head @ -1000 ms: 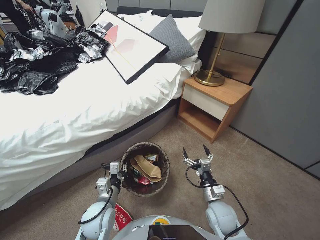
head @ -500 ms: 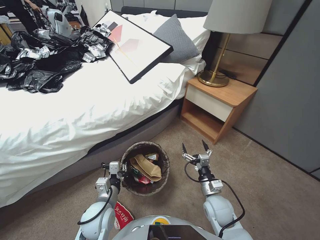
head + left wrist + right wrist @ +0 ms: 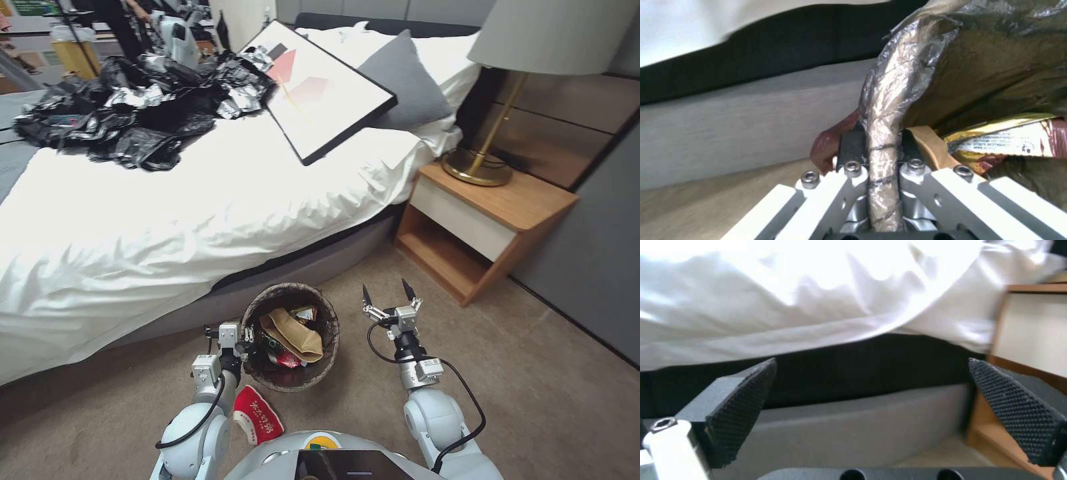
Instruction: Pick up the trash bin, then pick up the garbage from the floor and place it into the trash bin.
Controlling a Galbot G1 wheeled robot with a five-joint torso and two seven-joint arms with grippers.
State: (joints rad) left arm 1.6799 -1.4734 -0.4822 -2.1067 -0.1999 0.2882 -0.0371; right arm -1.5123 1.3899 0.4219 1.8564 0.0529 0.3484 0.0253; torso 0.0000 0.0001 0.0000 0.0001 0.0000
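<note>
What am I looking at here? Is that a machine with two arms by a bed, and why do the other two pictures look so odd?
Yes, it is a wheeled robot with two arms. The wide picture comes from a camera on its head, looking down at the carpet beside a bed and a nightstand. The two close pictures come from cameras on its wrists.

The left gripper is clamped on the rim of the trash bin; its wrist view shows the fingers pinching the bag-covered rim. The bin already holds litter, such as a brown paper bag. The right gripper is open and holds nothing. A red-and-white paper cup lies on the floor near the robot's base.
</note>
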